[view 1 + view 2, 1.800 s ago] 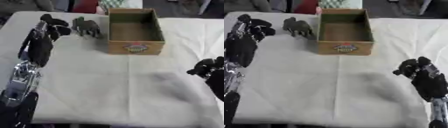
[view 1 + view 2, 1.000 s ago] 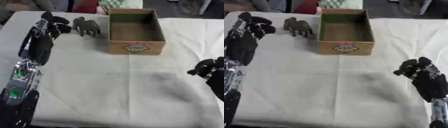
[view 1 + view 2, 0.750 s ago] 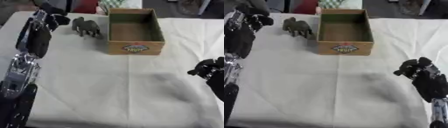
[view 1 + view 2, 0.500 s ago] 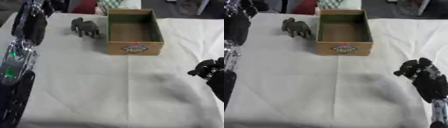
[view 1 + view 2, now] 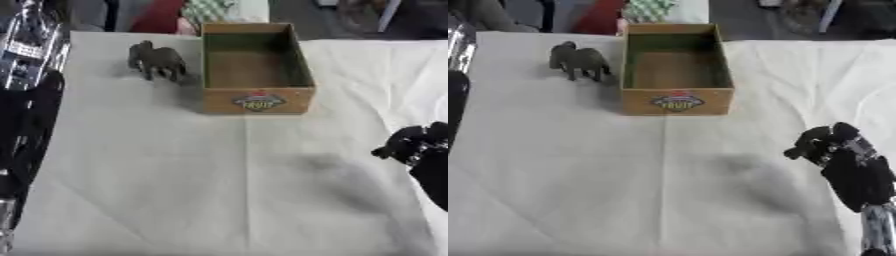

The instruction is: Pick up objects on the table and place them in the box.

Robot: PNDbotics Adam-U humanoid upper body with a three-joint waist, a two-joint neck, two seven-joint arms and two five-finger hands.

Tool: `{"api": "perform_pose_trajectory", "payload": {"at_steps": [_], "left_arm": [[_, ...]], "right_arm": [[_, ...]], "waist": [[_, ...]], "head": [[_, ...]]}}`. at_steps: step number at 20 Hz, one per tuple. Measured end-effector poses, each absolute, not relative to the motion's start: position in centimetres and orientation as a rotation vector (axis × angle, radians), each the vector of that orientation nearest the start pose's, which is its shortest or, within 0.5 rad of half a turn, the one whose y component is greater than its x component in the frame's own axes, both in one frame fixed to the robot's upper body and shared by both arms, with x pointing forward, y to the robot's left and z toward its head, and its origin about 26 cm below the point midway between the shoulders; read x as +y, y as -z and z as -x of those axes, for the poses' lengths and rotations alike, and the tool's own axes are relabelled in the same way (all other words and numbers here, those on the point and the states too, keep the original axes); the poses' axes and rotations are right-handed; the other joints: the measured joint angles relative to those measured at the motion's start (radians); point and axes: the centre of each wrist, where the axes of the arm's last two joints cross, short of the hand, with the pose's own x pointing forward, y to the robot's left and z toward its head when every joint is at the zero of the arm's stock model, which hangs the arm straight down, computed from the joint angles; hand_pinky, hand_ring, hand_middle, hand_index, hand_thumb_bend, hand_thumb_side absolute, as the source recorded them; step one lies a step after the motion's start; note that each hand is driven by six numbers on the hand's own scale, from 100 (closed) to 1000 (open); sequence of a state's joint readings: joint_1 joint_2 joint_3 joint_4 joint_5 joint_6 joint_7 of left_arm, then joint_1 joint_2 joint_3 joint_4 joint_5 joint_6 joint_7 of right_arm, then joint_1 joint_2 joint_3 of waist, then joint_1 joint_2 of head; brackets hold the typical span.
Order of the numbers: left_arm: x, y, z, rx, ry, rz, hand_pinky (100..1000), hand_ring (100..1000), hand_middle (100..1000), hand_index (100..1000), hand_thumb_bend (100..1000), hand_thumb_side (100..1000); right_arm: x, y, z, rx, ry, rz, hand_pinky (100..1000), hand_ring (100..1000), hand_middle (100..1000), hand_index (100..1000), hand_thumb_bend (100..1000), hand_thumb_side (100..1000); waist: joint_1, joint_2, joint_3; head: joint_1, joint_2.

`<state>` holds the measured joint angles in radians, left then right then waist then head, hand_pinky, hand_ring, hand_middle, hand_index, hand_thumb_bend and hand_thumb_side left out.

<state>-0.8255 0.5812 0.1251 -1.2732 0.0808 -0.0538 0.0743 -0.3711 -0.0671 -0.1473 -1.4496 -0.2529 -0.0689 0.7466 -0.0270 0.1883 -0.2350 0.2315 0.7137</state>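
Grey elephant figure point(image 5: 156, 60) is standing upright on the white cloth point(image 5: 175, 175) just left of the open box point(image 5: 255, 65), while right hand point(image 5: 826, 142) is hovering clenched, holding nothing, left hand unseen.

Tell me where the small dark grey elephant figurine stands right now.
The dark grey elephant figurine stands upright on the white tablecloth at far left, just beside the left wall of the open cardboard box.
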Motion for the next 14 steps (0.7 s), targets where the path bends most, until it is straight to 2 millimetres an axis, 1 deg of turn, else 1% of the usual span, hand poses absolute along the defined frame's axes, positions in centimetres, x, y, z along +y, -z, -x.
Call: {"api": "perform_pose_trajectory", "payload": {"at_steps": [3, 4, 6, 7, 9, 10, 11, 12, 13, 14], "left_arm": [[36.4, -27.6, -44.2, -2.111, 0.218, -0.576, 732, 652, 621, 681, 100, 677], [36.7, -27.3, -44.7, -2.083, 0.243, -0.614, 734, 664, 632, 692, 100, 612], [37.2, -26.7, -45.6, -2.031, 0.337, -0.716, 744, 684, 650, 705, 100, 544], [37.4, -26.2, -46.0, -2.002, 0.407, -0.776, 753, 698, 658, 714, 100, 489], [37.8, -25.1, -46.6, -1.939, 0.573, -0.881, 758, 705, 666, 722, 100, 428], [38.0, -24.6, -46.9, -1.904, 0.661, -0.924, 767, 722, 685, 738, 100, 352], [38.2, -24.1, -47.0, -1.865, 0.757, -0.959, 767, 722, 685, 738, 100, 352], [38.4, -23.6, -47.1, -1.823, 0.852, -0.989, 769, 736, 706, 766, 100, 304], [38.5, -23.3, -47.2, -1.781, 0.946, -1.015, 769, 738, 708, 769, 102, 298], [38.5, -23.2, -47.3, -1.739, 1.035, -1.038, 769, 743, 715, 782, 172, 280]], "right_arm": [[-25.5, -6.9, -36.8, -1.859, -0.532, -0.675, 679, 542, 549, 663, 100, 846], [-25.4, -6.9, -36.8, -1.857, -0.535, -0.677, 679, 542, 549, 662, 100, 845], [-25.4, -6.8, -36.8, -1.852, -0.541, -0.679, 679, 542, 549, 662, 100, 844], [-25.3, -6.8, -36.8, -1.85, -0.543, -0.68, 679, 542, 549, 662, 100, 844], [-25.3, -6.8, -36.8, -1.849, -0.544, -0.681, 679, 542, 549, 662, 100, 843], [-25.3, -6.7, -36.8, -1.848, -0.545, -0.682, 679, 542, 549, 663, 100, 842], [-25.3, -6.7, -36.8, -1.848, -0.546, -0.682, 679, 542, 549, 663, 100, 842], [-25.3, -6.7, -36.8, -1.847, -0.546, -0.682, 679, 542, 549, 662, 100, 843], [-25.3, -6.7, -36.8, -1.845, -0.546, -0.683, 679, 542, 549, 662, 100, 844], [-25.3, -6.6, -36.8, -1.844, -0.547, -0.683, 679, 542, 549, 662, 100, 844]], "waist": [[0.001, 0.0, -0.013], [0.003, -0.001, -0.017], [0.006, -0.004, -0.023], [0.008, -0.007, -0.025], [0.01, -0.011, -0.028], [0.01, -0.011, -0.03], [0.01, -0.011, -0.031], [0.01, -0.013, -0.031], [0.011, -0.014, -0.031], [0.012, -0.015, -0.031]], "head": [[0.004, -0.003], [0.005, -0.004], [0.008, -0.004], [0.009, -0.004], [0.012, -0.004], [0.012, -0.004], [0.012, -0.004], [0.013, -0.004], [0.013, -0.004], [0.013, -0.004]]}}
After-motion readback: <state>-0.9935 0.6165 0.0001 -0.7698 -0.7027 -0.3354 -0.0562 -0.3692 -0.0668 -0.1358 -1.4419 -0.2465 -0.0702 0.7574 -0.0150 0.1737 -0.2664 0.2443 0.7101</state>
